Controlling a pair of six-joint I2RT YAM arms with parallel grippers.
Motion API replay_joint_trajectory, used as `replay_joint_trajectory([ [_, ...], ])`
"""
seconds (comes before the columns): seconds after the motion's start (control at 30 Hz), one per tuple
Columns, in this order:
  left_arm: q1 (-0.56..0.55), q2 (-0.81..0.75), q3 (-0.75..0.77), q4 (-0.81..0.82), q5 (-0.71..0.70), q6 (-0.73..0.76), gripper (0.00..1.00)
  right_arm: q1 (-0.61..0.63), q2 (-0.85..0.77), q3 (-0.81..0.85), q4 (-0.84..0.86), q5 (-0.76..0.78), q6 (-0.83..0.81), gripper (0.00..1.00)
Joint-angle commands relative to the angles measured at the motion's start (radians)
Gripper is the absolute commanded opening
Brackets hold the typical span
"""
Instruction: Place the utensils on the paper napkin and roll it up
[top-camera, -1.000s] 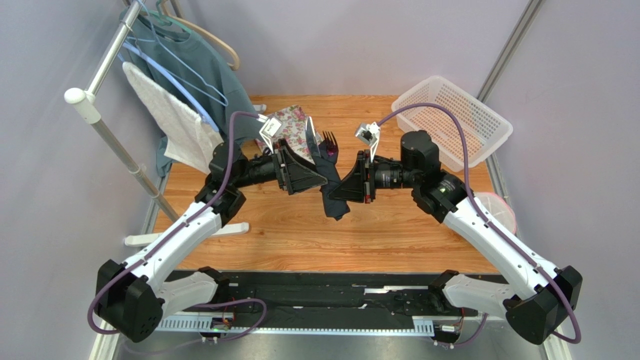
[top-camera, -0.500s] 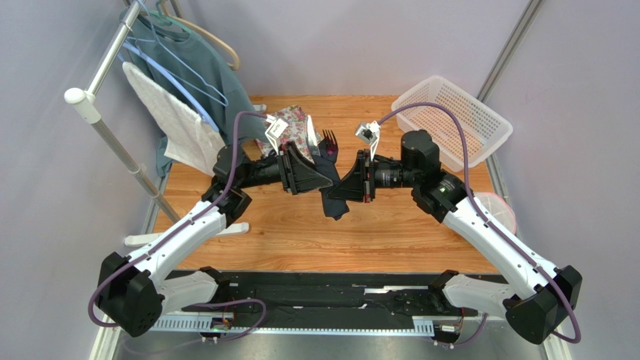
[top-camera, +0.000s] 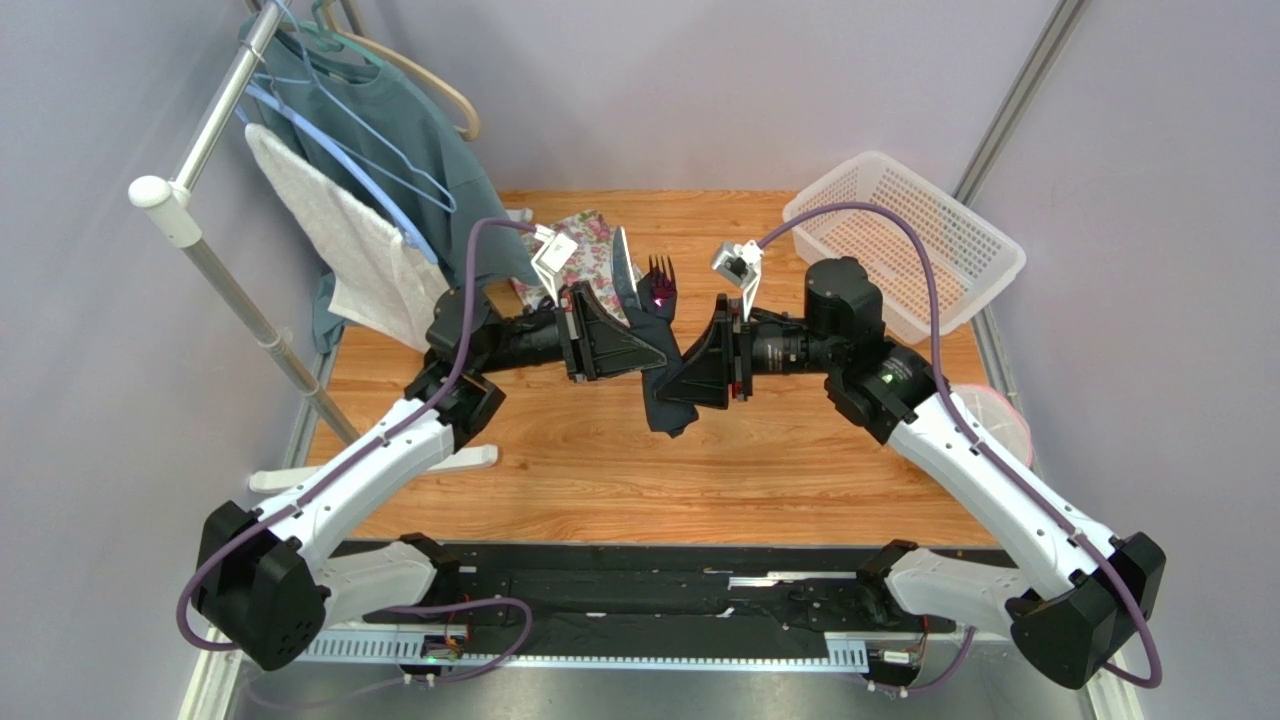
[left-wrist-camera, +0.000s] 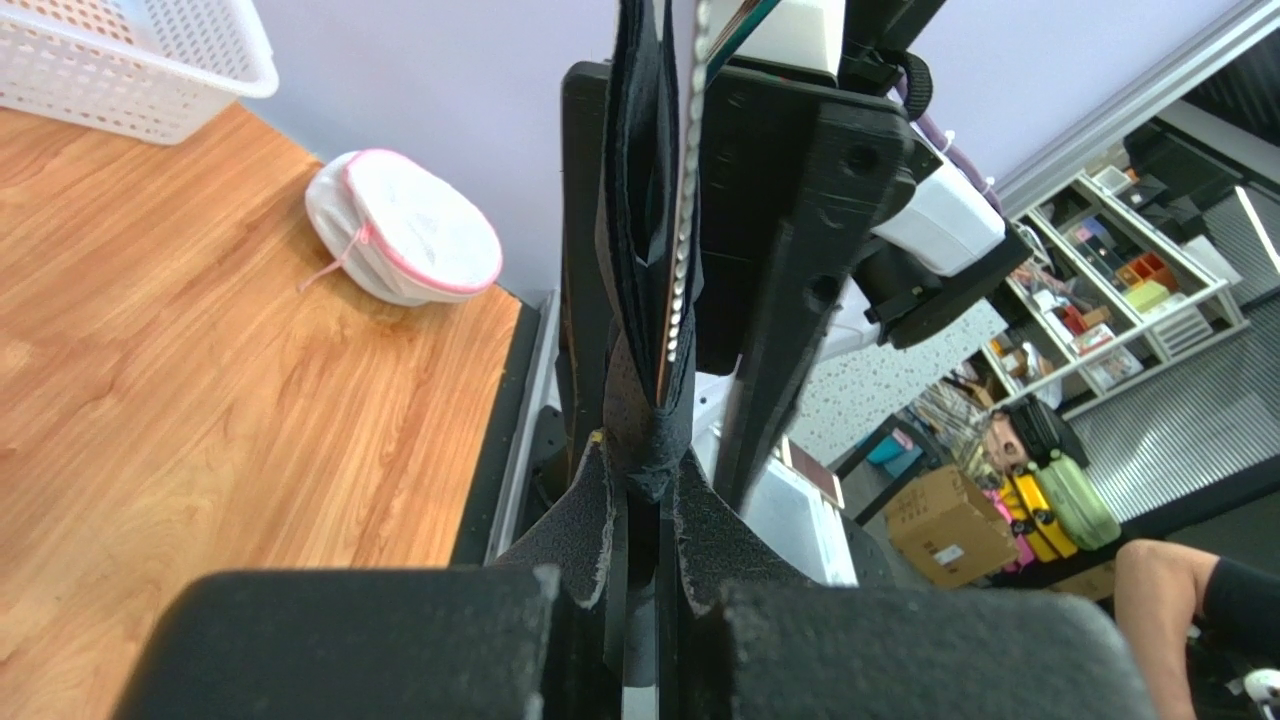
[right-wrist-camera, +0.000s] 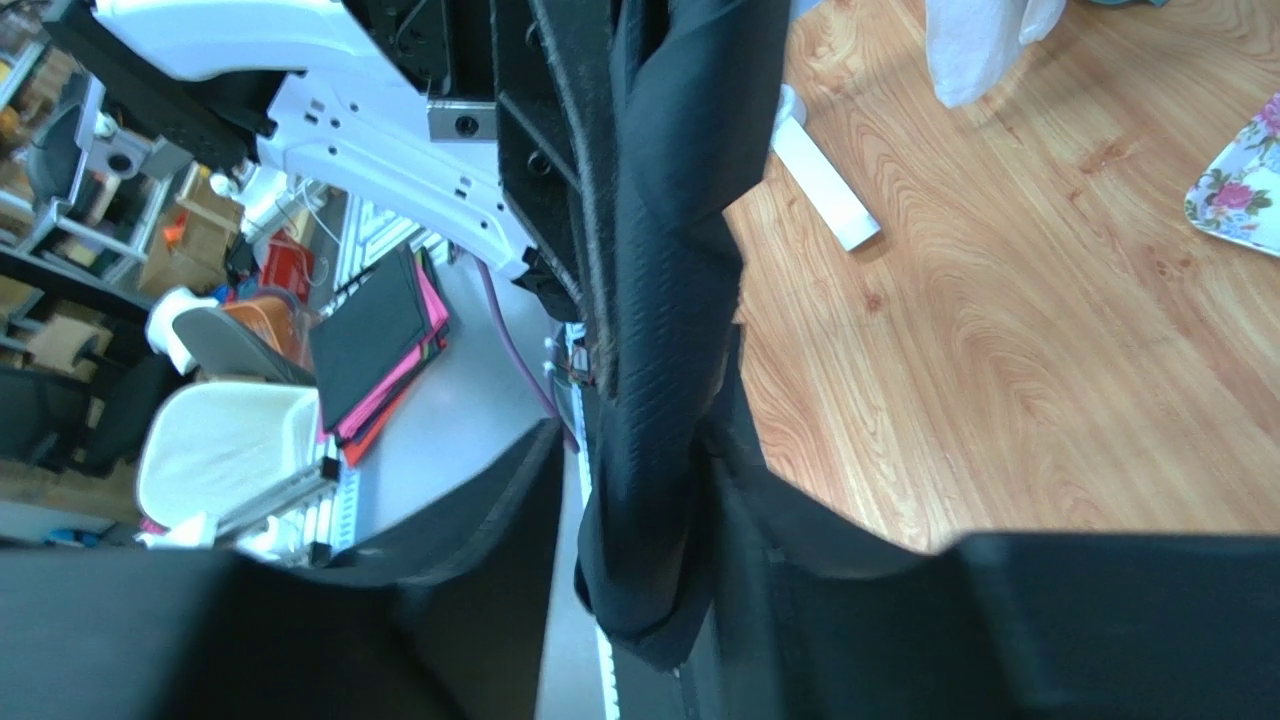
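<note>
The black paper napkin (top-camera: 670, 408) is rolled around the utensils and held upright in the air over the middle of the table. The purple fork's tines (top-camera: 658, 278) stick out of its top. In the left wrist view the knife's serrated edge (left-wrist-camera: 685, 180) runs along the napkin (left-wrist-camera: 643, 225). My left gripper (top-camera: 655, 348) comes in from the left and is shut on the roll, its pads (left-wrist-camera: 601, 510) pinching it. My right gripper (top-camera: 681, 375) faces it from the right. Its jaws stand apart around the napkin (right-wrist-camera: 669, 300), with a gap on one side.
A floral tray (top-camera: 589, 255) lies behind the grippers. A white mesh basket (top-camera: 902, 240) sits at the back right. A white pink-rimmed bag (top-camera: 999, 420) lies at the right edge. A clothes rack with a white towel (top-camera: 353, 240) stands at the left.
My left gripper has closed from wide open onto the napkin roll. My right gripper's jaws, shut on the roll before, have parted. The roll has stayed in place.
</note>
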Motion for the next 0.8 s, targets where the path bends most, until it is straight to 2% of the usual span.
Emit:
replay_joint_trajectory([
  [0.0,0.018,-0.002,0.064,0.052,-0.018,-0.001,0.0,0.003,-0.022,0.039,-0.038,-0.022,-0.047,0.47],
  [0.1,0.018,0.001,0.073,0.049,-0.016,-0.004,0.0,0.004,-0.02,0.014,-0.03,-0.027,-0.038,0.53],
  [0.23,0.018,0.005,0.082,0.048,-0.013,-0.001,0.0,0.006,-0.013,-0.026,0.002,-0.037,-0.03,0.52],
  [0.27,0.018,0.004,0.085,0.048,-0.016,-0.001,0.0,0.007,-0.013,-0.029,0.008,-0.04,-0.027,0.49],
  [0.3,0.019,0.007,0.087,0.048,-0.016,-0.003,0.0,0.009,-0.014,-0.032,0.026,-0.04,-0.022,0.34],
  [0.37,0.021,0.008,0.088,0.048,-0.016,0.0,0.0,0.009,-0.014,-0.038,0.045,-0.051,-0.021,0.14],
  [0.4,0.021,0.009,0.088,0.046,-0.018,-0.001,0.0,0.009,-0.014,-0.04,0.053,-0.054,-0.022,0.0],
  [0.53,0.024,0.012,0.09,0.046,-0.012,0.002,0.0,0.009,-0.016,-0.041,0.051,-0.057,-0.033,0.0],
  [0.57,0.024,0.012,0.091,0.046,-0.009,0.003,0.0,0.007,-0.013,-0.037,0.043,-0.059,-0.033,0.01],
  [0.6,0.024,0.012,0.091,0.046,-0.007,0.003,0.0,0.007,-0.01,-0.029,0.019,-0.062,-0.036,0.17],
  [0.7,0.024,0.012,0.09,0.044,-0.004,0.005,0.0,0.009,-0.016,-0.008,-0.05,-0.033,-0.07,0.58],
  [0.77,0.024,0.012,0.09,0.044,-0.006,0.007,0.0,0.007,-0.019,0.008,-0.091,-0.004,-0.105,0.56],
])
